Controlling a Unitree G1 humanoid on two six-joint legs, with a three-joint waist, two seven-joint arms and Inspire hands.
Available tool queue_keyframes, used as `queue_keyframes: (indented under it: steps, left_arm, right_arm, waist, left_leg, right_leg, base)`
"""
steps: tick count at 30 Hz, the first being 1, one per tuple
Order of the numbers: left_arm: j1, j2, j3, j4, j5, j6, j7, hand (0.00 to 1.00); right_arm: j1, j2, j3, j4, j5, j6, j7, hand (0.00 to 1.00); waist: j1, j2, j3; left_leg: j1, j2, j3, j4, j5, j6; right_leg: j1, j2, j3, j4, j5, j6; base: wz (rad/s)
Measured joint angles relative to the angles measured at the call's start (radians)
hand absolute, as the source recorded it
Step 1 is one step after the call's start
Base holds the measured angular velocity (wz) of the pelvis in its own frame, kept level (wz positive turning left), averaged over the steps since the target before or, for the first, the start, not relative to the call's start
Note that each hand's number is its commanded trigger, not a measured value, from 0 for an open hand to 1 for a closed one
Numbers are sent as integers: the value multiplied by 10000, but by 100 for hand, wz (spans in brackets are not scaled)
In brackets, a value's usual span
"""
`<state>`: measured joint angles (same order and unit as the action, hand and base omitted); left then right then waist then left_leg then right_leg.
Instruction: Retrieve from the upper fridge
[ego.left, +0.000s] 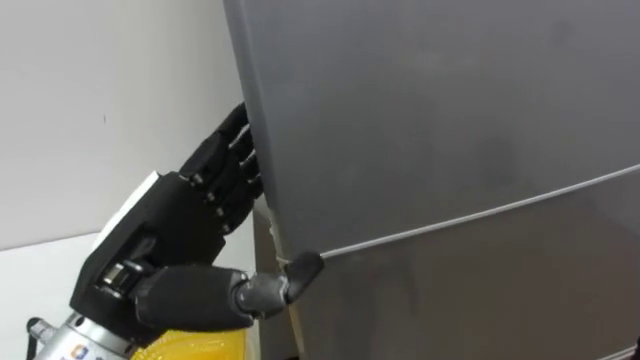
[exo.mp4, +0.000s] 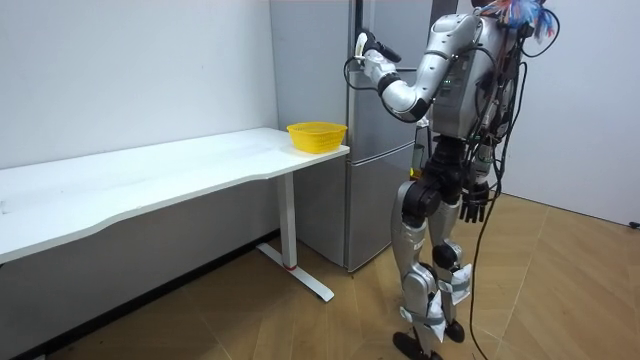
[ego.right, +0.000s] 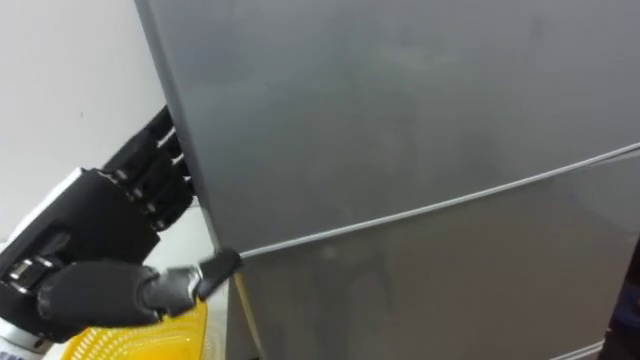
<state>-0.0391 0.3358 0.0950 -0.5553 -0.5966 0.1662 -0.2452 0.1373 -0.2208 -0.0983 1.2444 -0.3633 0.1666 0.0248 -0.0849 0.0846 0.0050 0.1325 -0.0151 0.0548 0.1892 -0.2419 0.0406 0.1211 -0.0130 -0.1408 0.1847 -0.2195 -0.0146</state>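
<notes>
A grey fridge (ego.left: 430, 110) stands closed right in front of me, with a thin seam between its upper door and its lower door (ego.left: 480, 300). My left hand (ego.left: 190, 220) is at the upper door's left edge. Its fingers (ego.left: 235, 160) reach round behind that edge, where their tips are hidden. The thumb (ego.left: 290, 280) presses on the front at the seam. In the room view I stand upright facing the fridge with my left hand (exo.mp4: 372, 50) raised to it. My right hand (exo.mp4: 474, 207) hangs by my thigh with relaxed fingers.
A yellow basket (exo.mp4: 317, 135) sits on the near end of a long white table (exo.mp4: 150, 185), just left of the fridge and below my left arm. A white wall runs behind the table. The floor is wooden.
</notes>
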Motion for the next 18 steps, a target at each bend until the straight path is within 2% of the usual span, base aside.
queue_keyframes:
  steps: [1, 3, 5, 6, 10, 18]
  left_arm:
    - [-5, 6, 36, 0, -9, -45, -33, 74]
    - [0, 37, -14, 3, 18, -57, -65, 67]
    - [-13, 104, -54, 75, 9, -8, -8, 45]
    - [-13, 106, -27, 76, 9, -8, 0, 0]
    - [-14, 317, -29, 61, -8, -55, -211, 0]
    - [-12, 348, -10, 66, -11, -53, -244, 0]
  right_arm:
    - [2, -1, 1, 0, 9, 0, -1, 0]
    - [13, 0, 2, 3, 13, 2, 0, 0]
    - [-42, -1, 3, 4, 11, -9, 0, 0]
    - [-52, -2, 7, 2, 11, -23, -2, 0]
    - [-77, -3, 157, 4, 4, -33, 0, 0]
    - [-77, -14, 222, 8, 16, -34, 1, 0]
  waist:
    - [10, -4, 3]
    - [70, -24, 22]
    - [55, -38, 54]
    - [45, -37, 53]
    - [60, 5, 49]
    - [57, 58, 37]
  left_leg:
    - [-1, -4, 0, -2, 0, 0]
    - [-5, -14, -5, -2, 0, 0]
    - [-24, -17, -1, 0, 0, 0]
    - [-21, -17, 0, 2, 0, 0]
    - [-9, -16, -1, 6, 0, 0]
    - [1, -16, -2, 18, 0, 1]
  right_leg:
    - [2, 2, 2, -2, 0, 1]
    - [13, 1, 3, -1, -1, 2]
    - [9, 5, 7, -5, 2, 7]
    - [14, 6, 11, -6, 2, 7]
    - [39, 7, 4, -5, 2, 7]
    - [61, 4, 0, 2, 2, 7]
  base:
    - [4]
    - [7]
    - [5]
    - [0]
    - [0]
    - [0]
